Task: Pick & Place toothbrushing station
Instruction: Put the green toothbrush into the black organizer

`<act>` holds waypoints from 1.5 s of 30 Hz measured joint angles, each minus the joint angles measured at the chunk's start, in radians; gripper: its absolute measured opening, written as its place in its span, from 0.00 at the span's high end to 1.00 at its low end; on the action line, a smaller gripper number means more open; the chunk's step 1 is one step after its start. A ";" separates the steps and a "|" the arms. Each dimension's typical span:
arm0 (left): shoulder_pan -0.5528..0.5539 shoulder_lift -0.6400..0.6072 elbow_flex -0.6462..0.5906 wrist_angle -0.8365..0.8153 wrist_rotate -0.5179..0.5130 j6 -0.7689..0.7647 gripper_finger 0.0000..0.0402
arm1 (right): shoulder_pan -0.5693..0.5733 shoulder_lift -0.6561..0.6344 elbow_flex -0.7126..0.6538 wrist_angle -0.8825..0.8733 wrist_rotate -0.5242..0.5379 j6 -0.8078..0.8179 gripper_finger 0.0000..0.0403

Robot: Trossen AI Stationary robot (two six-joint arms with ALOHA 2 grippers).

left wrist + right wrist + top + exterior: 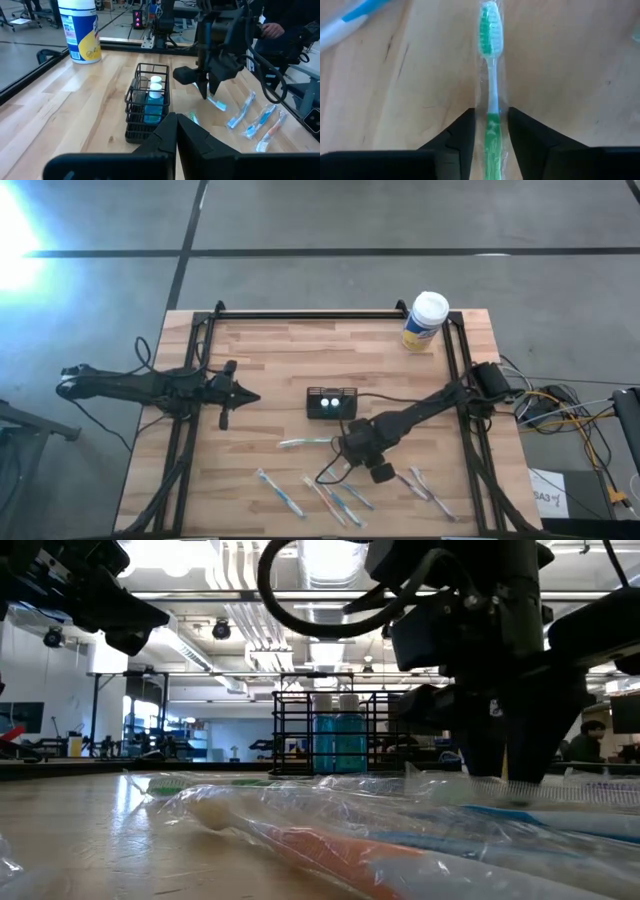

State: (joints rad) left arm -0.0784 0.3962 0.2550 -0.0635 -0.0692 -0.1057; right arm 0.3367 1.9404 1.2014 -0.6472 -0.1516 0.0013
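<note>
In the right wrist view, a wrapped green toothbrush (492,95) is seen lying on the desk (400,100), its handle running down between the two fingers (457,135) of the right gripper (490,131). The fingers are set narrowly apart on either side of the handle, close against the wrapper; whether the handle is already pinched cannot be told.

In the high view, this gripper (345,445) is placed low and right of centre, just below the toothbrushing station (331,403), which stands upright near the middle of the frame. In the left wrist view, two white-capped blue bottles (152,97) are shown inside its black mesh.

More wrapped toothbrushes (330,498) are scattered along the lower edge of the high view, and are seen large in the foreground of the low view.

The left gripper (243,394) is held at centre left, well apart from the station, its fingers (192,137) pressed together with nothing between them.

A white-capped, yellow-labelled canister (425,322) is stood in the upper right.
</note>
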 joint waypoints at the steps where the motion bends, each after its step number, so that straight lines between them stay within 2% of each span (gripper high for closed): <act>1: 0.000 0.000 0.000 0.000 0.000 0.000 0.97 | -0.001 0.007 0.003 -0.002 -0.002 -0.003 0.75; 5: 0.000 0.000 0.000 0.000 0.000 0.000 0.97 | -0.003 0.006 0.009 -0.007 0.004 -0.032 0.84; 9: 0.000 0.000 0.000 0.000 0.000 0.000 0.97 | -0.002 -0.047 0.001 -0.031 0.073 -0.038 0.95; 17: 0.000 0.000 0.000 0.000 0.000 -0.001 0.97 | -0.003 -0.300 0.002 -0.001 0.170 -0.034 0.98; 24: 0.000 0.001 0.000 0.002 0.000 -0.003 0.97 | -0.016 -0.559 -0.042 0.281 0.202 -0.133 0.98; 29: 0.000 0.001 -0.001 0.003 0.000 -0.003 0.97 | -0.093 -0.705 -0.164 0.556 0.120 -0.191 0.98; 33: 0.000 0.001 -0.016 0.002 0.000 -0.003 0.97 | -0.203 -0.764 -0.313 0.836 -0.049 -0.162 0.98; 36: 0.000 0.001 -0.027 0.009 0.000 -0.008 0.97 | -0.290 -0.776 -0.385 0.975 -0.143 -0.102 0.98; 40: 0.000 0.001 -0.034 0.028 0.000 -0.008 0.97 | -0.368 -0.757 -0.460 1.053 -0.161 -0.089 0.98; 45: 0.000 0.001 -0.041 0.059 0.000 -0.007 0.97 | -0.431 -0.735 -0.551 1.231 -0.164 -0.076 0.98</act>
State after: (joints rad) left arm -0.0781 0.3969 0.2141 -0.0045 -0.0689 -0.1131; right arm -0.0944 1.2057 0.6501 0.5834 -0.3161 -0.0744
